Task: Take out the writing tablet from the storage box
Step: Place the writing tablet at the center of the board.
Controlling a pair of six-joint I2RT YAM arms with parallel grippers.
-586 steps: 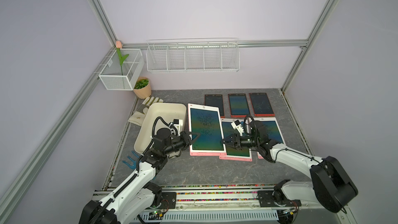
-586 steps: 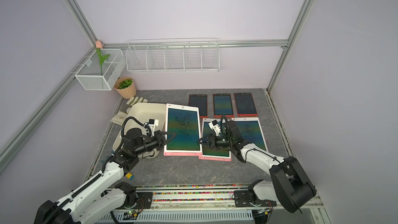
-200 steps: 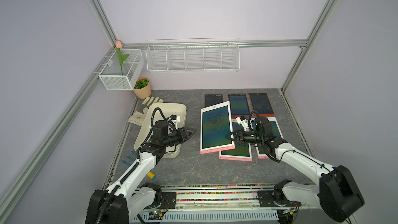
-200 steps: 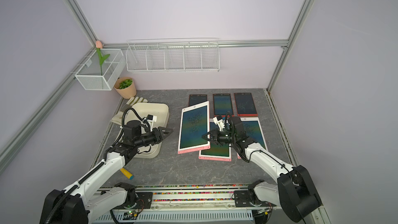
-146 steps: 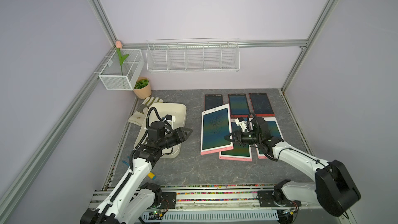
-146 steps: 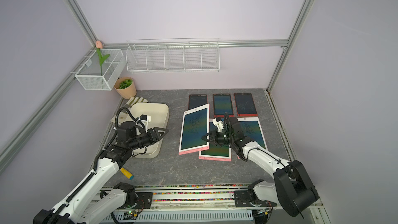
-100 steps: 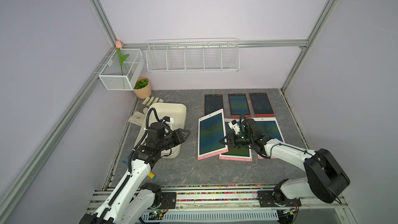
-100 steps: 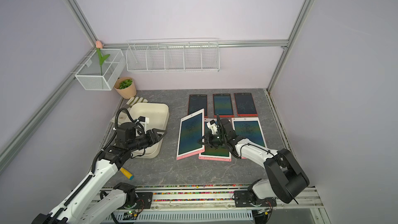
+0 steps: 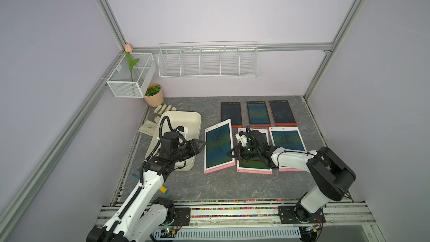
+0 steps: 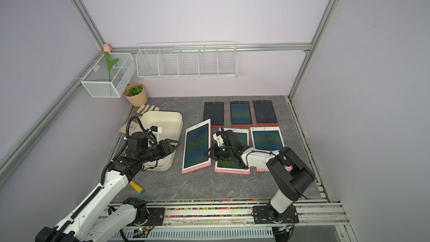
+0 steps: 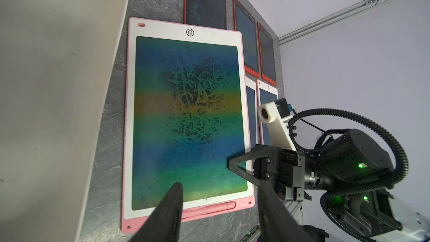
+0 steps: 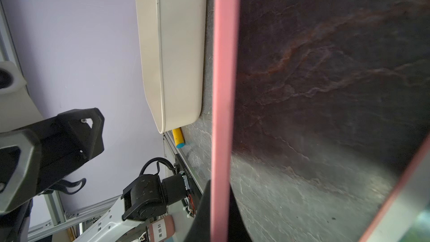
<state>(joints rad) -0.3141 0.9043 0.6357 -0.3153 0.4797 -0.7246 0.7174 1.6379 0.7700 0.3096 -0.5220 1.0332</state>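
The writing tablet [image 9: 217, 144] [image 10: 196, 145] is large, pink-framed, with a dark rainbow screen. It lies out on the table just right of the storage box [image 9: 183, 118] [image 10: 162, 117], a cream tub. My right gripper [image 9: 230, 155] [image 10: 207, 154] is shut on the tablet's right edge, which is raised well off the table. The right wrist view shows that pink edge [image 12: 224, 89] between the shut jaws of the right gripper [image 12: 221, 189]. My left gripper [image 9: 202, 143] [image 10: 177, 144] [image 11: 220, 186] hangs open over the box's right rim, beside the tablet [image 11: 186, 117], holding nothing.
Three small red tablets [image 9: 257, 112] line the back. Two more large pink tablets [image 9: 287, 138] lie right of the held one, one under my right arm. A blue hand fork with a yellow handle [image 9: 164, 189], a glove [image 9: 152, 122], a plant pot [image 9: 154, 94] and wall-mounted wire baskets [image 9: 208, 62] are on the left and behind.
My right gripper has carried the tablet leftward and lowered it nearer the table beside the box. The left gripper has opened near the box rim.
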